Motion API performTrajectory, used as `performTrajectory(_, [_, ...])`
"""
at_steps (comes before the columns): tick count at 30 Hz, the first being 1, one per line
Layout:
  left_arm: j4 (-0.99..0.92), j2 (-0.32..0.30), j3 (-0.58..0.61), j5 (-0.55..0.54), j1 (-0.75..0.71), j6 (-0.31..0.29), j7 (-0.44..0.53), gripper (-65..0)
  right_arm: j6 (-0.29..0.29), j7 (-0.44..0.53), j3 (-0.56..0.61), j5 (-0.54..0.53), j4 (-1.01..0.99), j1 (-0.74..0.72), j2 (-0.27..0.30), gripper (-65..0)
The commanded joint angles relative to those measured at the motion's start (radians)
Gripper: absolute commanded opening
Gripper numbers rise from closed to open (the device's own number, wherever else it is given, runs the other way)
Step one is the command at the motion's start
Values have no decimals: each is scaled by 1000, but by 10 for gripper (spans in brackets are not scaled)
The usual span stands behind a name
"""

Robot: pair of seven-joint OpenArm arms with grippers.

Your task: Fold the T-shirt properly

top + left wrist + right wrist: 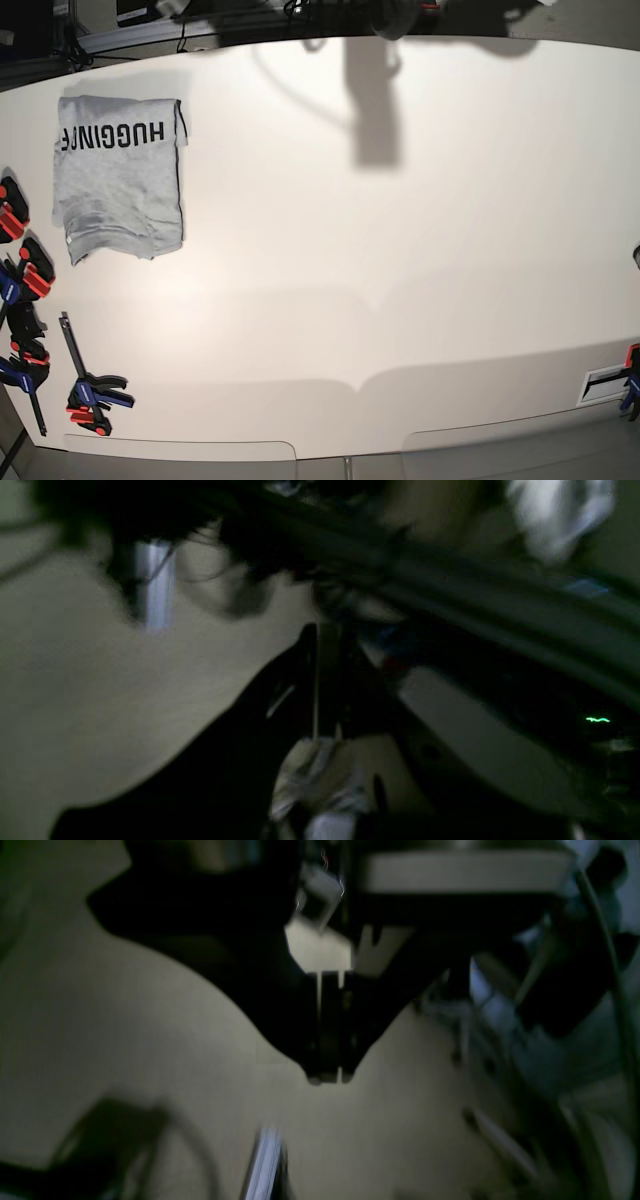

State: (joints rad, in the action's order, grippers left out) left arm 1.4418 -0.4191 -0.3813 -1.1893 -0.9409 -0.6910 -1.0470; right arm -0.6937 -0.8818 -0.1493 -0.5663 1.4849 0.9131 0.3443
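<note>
Nearest the wrist cameras, two dark pincers are seen in blur. The left pincer (320, 680) is clenched, its jaws pressed together with only a hairline between them and nothing held. The right pincer (327, 1040) is likewise clenched and empty, its tips hanging above pale surface. Neither pincer is seen in the overhead view, so both arms are judged to be drawn clear of the work area, as would suit a garment already set down.

In the overhead view, the near edge of the broad white bench (380, 300) is bare. At its near left corner a black bar clamp with red and blue handles (88, 385) is laid flat, and more red, blue and black clamps (20, 290) are grouped along the left edge, apparently parked out of the way. A small clamp (630, 378) is glimpsed at the right edge.

Farther back, in the far left corner, the light heather-grey cotton T-shirt (120, 190) is laid as a compact folded rectangle, with black lettering "HUGGING" partly shown upside down. Its placement aside suggests the folding is finished or nearly so.

No containers are seen anywhere.
</note>
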Motion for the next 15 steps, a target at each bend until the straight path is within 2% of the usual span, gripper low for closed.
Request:
performTrajectory(1, [0, -8, 24, 47, -23, -7, 43, -650, -4, 24, 37, 34, -54, -5, 26, -650])
performTrajectory(4, [-25, -7, 106, 266, -19, -7, 276, -650, -4, 135, 168, 173, -261, -75, 55, -650])
performTrajectory(6, [-50, -2, 143, 404, -5, -7, 430, -650, -4, 197, 235, 252, -384, -135, 53, -650])
performTrajectory(8, [-84, 21, 164, 535, 25, -7, 568, -650, -4, 262, 298, 283, -493, -201, 54, -650])
performTrajectory(10, [-133, 57, 169, 637, 69, -7, 650, -650, -4, 307, 354, 283, -583, -271, 51, -650])
performTrajectory(11, [-163, 76, 169, 677, 94, -7, 674, -650, 27, 314, 380, 283, -619, -307, 49, -650])
performTrajectory(13, [-234, 111, 169, 721, 150, -7, 690, -650, 140, 322, 428, 280, -678, -376, 42, -650])
performTrajectory(15, [-315, 146, 169, 721, 208, -7, 695, -650, 254, 339, 464, 275, -721, -439, 32, -650])
